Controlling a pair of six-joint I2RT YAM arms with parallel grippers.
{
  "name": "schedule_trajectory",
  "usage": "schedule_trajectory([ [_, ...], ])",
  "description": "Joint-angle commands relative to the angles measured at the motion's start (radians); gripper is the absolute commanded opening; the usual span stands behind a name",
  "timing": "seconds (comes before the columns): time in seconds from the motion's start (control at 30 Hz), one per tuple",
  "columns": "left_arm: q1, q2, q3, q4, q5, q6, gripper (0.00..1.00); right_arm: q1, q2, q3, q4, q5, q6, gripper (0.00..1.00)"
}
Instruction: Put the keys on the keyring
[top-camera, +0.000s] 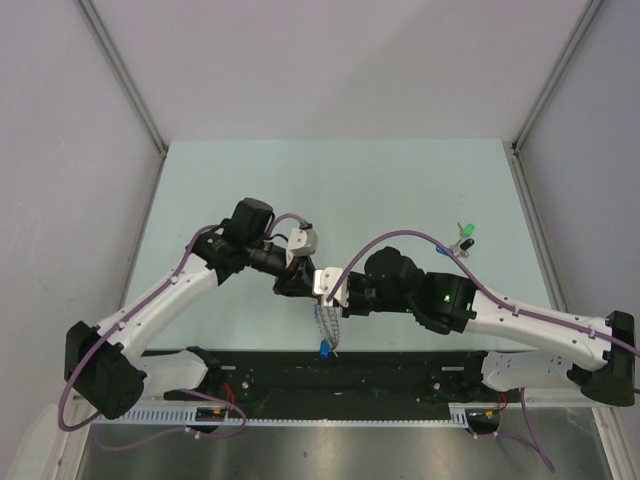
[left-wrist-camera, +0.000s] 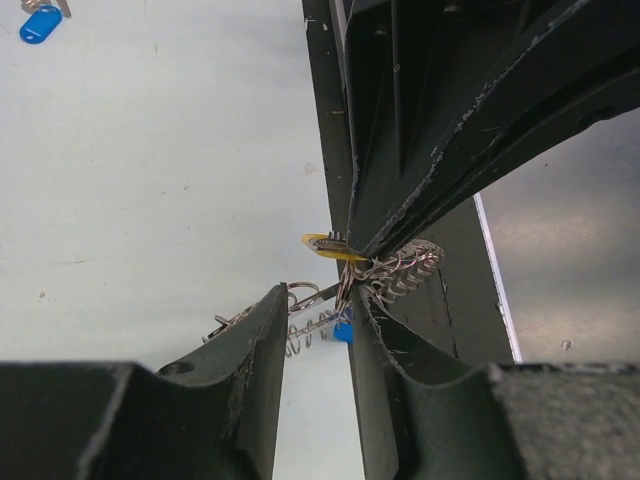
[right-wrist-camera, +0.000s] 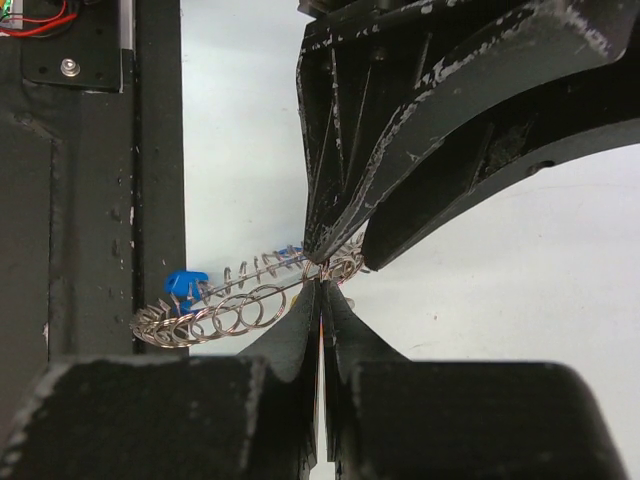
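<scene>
From the left wrist, the left gripper (left-wrist-camera: 318, 335) is seen with its fingers (left-wrist-camera: 262, 345) standing apart. Coils of the keyring (left-wrist-camera: 400, 268) lie in the gap, but whether they are squeezed cannot be told. The right gripper (left-wrist-camera: 352, 262) comes down from above, and its tip meets the ring. A yellow key (left-wrist-camera: 325, 243) juts out beside that tip, partly hidden by it, and a blue key (left-wrist-camera: 343, 331) is glimpsed behind the coils. Bare table (left-wrist-camera: 150, 180) is left open on the left. A second blue-capped key (left-wrist-camera: 40, 25) is cut off at the upper corner.

From the right wrist, the right fingers are seen pressed together, with the ring's wire pinched at their tip. The ring's far end reaches the black rail (right-wrist-camera: 90, 200), which closes off that side; pale tabletop lies open on the other side.

From above, both grippers are met at mid-table, and their fingertips are hard to separate. The ring hangs just short of the near rail. Wide free surface is left toward the back and side walls. A green key (top-camera: 464, 232) lies well apart to the right.
</scene>
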Motion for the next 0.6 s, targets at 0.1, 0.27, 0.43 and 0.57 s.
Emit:
schedule_trajectory([
  [0.1, -0.021, 0.02, 0.042, -0.076, 0.062, 0.066, 0.36, 0.007, -0.01, 0.027, 0.051, 0.002, -0.013, 0.0],
  [0.27, -0.029, 0.031, 0.047, -0.084, 0.056, 0.066, 0.31, 0.009, -0.01, 0.025, 0.051, 0.004, -0.011, 0.0],
  [0.43, -0.03, 0.017, 0.047, -0.067, 0.061, 0.051, 0.13, 0.009, -0.01, 0.025, 0.045, 0.01, -0.011, 0.0],
  [0.57, -0.032, -0.014, 0.033, -0.003, 0.046, 0.014, 0.0, 0.009, -0.013, 0.025, 0.033, 0.033, -0.013, 0.0],
])
